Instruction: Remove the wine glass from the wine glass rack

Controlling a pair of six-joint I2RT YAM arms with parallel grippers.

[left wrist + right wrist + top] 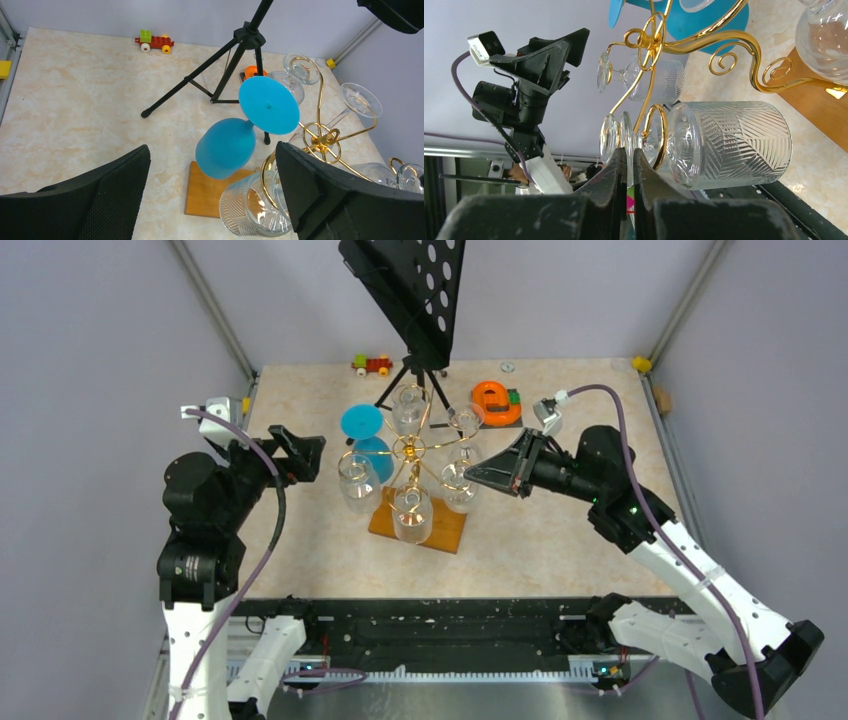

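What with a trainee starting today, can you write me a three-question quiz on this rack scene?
1. True or false: the left tool is open and empty.
2. What colour is the one tinted glass on the wine glass rack? A red, B blue, C green.
3. Which tool is closed on the foot of a ribbed clear glass?
Key: 1 true; 2 B; 3 the right tool.
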